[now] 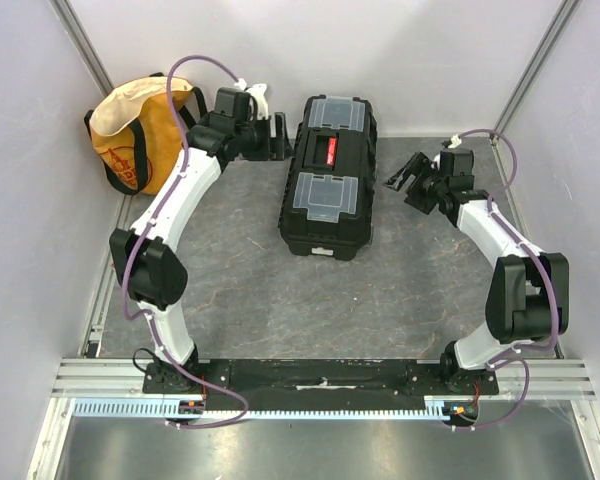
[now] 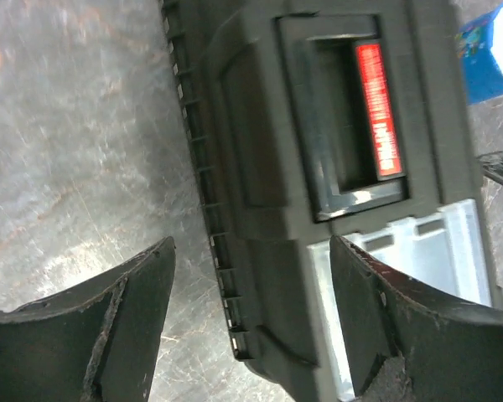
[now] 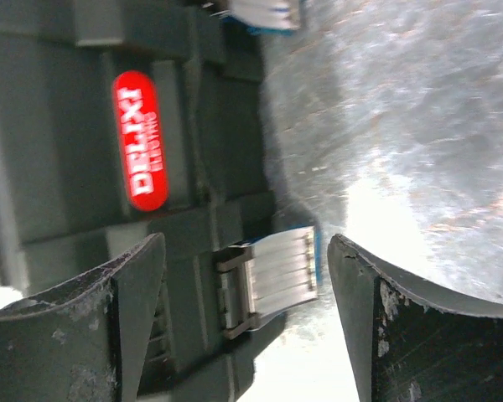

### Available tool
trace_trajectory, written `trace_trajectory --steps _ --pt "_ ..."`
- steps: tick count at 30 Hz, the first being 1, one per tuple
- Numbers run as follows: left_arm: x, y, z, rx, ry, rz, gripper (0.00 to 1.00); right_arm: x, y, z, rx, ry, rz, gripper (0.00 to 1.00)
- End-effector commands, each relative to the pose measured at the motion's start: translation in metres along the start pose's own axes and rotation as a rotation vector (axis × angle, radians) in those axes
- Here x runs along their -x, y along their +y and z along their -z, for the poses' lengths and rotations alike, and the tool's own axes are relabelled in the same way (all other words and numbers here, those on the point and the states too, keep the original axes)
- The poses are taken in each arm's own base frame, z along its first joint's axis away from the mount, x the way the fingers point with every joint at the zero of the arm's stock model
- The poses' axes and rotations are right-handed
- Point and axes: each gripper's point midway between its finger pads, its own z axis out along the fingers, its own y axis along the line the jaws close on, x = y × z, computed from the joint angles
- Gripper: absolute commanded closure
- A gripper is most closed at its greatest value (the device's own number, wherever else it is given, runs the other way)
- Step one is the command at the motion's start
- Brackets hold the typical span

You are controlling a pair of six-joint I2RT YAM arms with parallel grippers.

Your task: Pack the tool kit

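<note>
The black toolbox (image 1: 328,180) lies in the middle of the table with its lid down, a red-marked handle (image 1: 331,150) and two clear-lidded compartments (image 1: 320,193) on top. My left gripper (image 1: 276,138) is open and empty just left of the box's far end. In the left wrist view its jaws (image 2: 251,322) straddle the box's edge, with the handle (image 2: 377,109) and a clear lid (image 2: 427,251) beyond. My right gripper (image 1: 402,177) is open and empty to the right of the box. In the right wrist view (image 3: 247,322) a blue latch (image 3: 277,272) sticks out between the fingers, below the red label (image 3: 140,138).
A yellow-orange fabric bag (image 1: 132,135) with black straps stands in the back left corner. Grey walls and metal rails close in the table on the left, right and back. A second blue latch (image 3: 264,12) shows at the top of the right wrist view.
</note>
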Motion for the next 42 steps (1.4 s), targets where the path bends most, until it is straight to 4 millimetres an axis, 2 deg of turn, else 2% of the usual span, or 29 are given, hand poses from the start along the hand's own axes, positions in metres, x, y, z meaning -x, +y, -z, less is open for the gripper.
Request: trace_trajectory --steps 1,4,9,14,19,21,23,25,27,32,37,39,40,42 --pt "-0.002 -0.005 -0.001 -0.169 0.025 0.124 0.21 0.004 0.058 0.007 0.285 0.021 0.041 0.15" --pt "-0.008 -0.001 -0.006 -0.204 0.048 0.144 0.20 -0.001 0.082 0.007 0.403 0.040 0.067 0.14" --pt "-0.028 0.000 -0.016 -0.295 0.116 0.236 0.20 -0.026 0.110 0.001 0.507 0.097 0.088 0.17" --pt "-0.039 -0.001 -0.021 -0.341 0.133 0.288 0.20 -0.060 0.131 -0.009 0.565 0.187 0.118 0.24" --pt "-0.054 0.019 -0.028 -0.263 0.152 0.335 0.23 -0.106 0.148 -0.013 0.605 0.299 0.139 0.36" --pt "-0.057 0.028 -0.024 -0.244 0.153 0.347 0.25 -0.123 0.154 -0.009 0.619 0.328 0.157 0.37" --pt "-0.062 0.034 -0.020 -0.237 0.158 0.353 0.26 -0.130 0.154 -0.006 0.614 0.336 0.166 0.37" --pt "-0.067 0.037 -0.016 -0.235 0.163 0.352 0.27 -0.127 0.151 -0.005 0.595 0.316 0.170 0.38" --pt "-0.072 0.035 -0.013 -0.249 0.176 0.352 0.27 -0.115 0.148 -0.006 0.554 0.267 0.180 0.36" --pt "-0.082 0.022 -0.008 -0.320 0.204 0.377 0.30 -0.059 0.144 -0.007 0.476 0.110 0.110 0.20" --pt "-0.099 0.018 0.000 -0.343 0.226 0.407 0.33 0.000 0.105 -0.010 0.331 -0.066 -0.104 0.09" --pt "-0.103 0.017 0.004 -0.346 0.220 0.414 0.33 0.008 0.084 -0.014 0.280 -0.101 -0.242 0.05" --pt "-0.105 0.015 0.007 -0.351 0.219 0.413 0.34 0.011 0.081 -0.015 0.288 -0.118 -0.308 0.03" --pt "-0.110 0.011 0.012 -0.369 0.222 0.424 0.35 0.008 0.067 -0.023 0.264 -0.118 -0.433 0.02"
